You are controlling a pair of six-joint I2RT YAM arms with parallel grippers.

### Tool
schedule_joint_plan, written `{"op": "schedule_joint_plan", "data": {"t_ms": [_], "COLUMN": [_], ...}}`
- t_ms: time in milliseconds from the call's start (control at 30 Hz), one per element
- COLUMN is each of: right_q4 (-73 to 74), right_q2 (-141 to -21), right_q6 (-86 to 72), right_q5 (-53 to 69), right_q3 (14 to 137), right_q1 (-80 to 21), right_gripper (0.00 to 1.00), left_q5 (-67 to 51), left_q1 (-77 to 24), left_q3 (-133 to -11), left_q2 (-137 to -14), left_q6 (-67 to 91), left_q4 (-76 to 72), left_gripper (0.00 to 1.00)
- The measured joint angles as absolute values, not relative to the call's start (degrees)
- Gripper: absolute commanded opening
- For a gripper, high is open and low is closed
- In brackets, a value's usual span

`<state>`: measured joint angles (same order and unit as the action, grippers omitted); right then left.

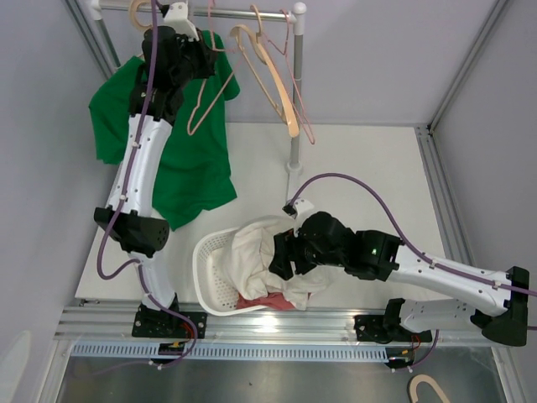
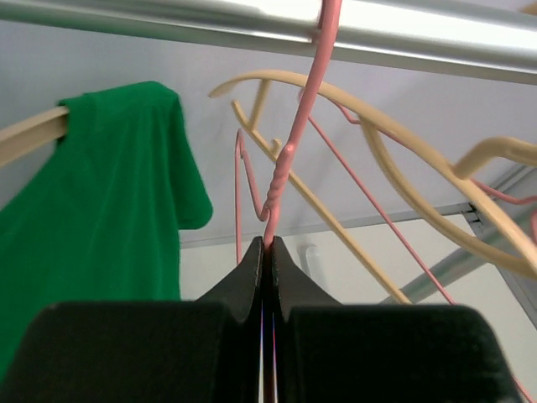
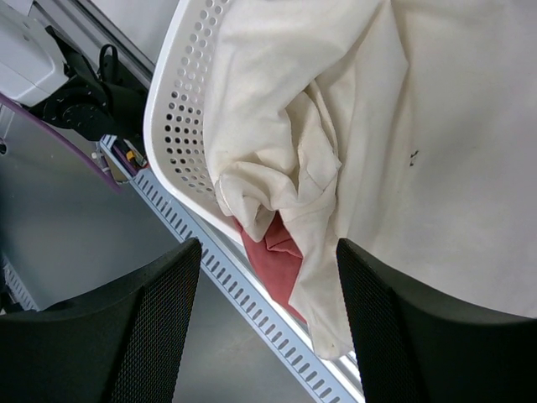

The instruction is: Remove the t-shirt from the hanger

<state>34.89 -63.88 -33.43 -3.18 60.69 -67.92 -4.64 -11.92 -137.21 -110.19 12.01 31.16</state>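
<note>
Two arms are at two quite different jobs from where I stand. Up at the rail [image 2: 168, 18], the left gripper [image 2: 267, 250] has its fingers pressed together on the twisted neck of a pink wire hanger [image 2: 289, 159], which looks bare. The green t-shirt [image 1: 180, 159] hangs just beside it, draped over a tan hanger [image 2: 29, 134] at the left end of the rail, above the far left corner of the bench [image 1: 361, 159]. Down low, the right gripper [image 3: 268, 252] hovers with its fingers spread apart and gripping nothing. It sits over the white basket [image 3: 180, 109], which holds a cream cloth [image 3: 419, 126] and a bit of red cloth [image 3: 273, 256].

To my eye the pinch is for setting the bare hanger aside on the rail, clear of the shirt. Doing this step well would mean letting go of the pink wire and taking the shirt's tan hanger by its hook. Then move it slowly, so the neighbouring hooks don't tangle or slide along the rail.
</note>
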Motion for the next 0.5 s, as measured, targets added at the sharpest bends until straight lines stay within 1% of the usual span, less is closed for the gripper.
{"op": "schedule_joint_plan", "data": {"t_ms": [33,67,100,167,200,267,400,500], "right_q4": [34.8,34.8,34.6,34.4,34.3,34.1,33.8,33.5], "right_q2": [-63.9,-63.9,-63.9,-63.9,-63.9,-63.9,-63.8,-63.8], "right_q6": [-33.4,-33.4,-33.5,-33.5,-33.6,-33.8,-34.1,-34.1], "right_q5": [-3.2,-3.2,-3.2,-3.2,-3.2,-3.1,-3.0,-2.6], "right_q3": [60.6,60.4,60.2,59.7,59.4,58.9,58.4,58.1], "right_q1": [-67.9,-67.9,-67.9,-67.7,-67.7,-67.7,-67.6,-67.6], "right_gripper": [0.70,0.70,0.70,0.70,0.70,0.71,0.70,0.70], "left_q5": [-4.6,-4.7,-4.7,-4.8,-4.7,-4.7,-4.6,-4.2], "left_q1": [-12.6,-13.3,-13.9,-15.0,-15.4,-15.8,-15.9,-15.9], "left_q3": [-137.2,-137.2,-137.2,-137.2,-137.2,-137.2,-137.2,-137.2], "left_q2": [-110.3,-110.3,-110.3,-110.3,-110.3,-110.3,-110.2,-110.2], "left_q6": [12.0,11.9,11.9,11.7,11.8,11.6,11.4,10.8], "left_q4": [31.2,31.0,30.9,30.5,30.4,30.2,30.2,30.5], "left_gripper": [0.04,0.11,0.20,0.24,0.28,0.29,0.39,0.42]}}
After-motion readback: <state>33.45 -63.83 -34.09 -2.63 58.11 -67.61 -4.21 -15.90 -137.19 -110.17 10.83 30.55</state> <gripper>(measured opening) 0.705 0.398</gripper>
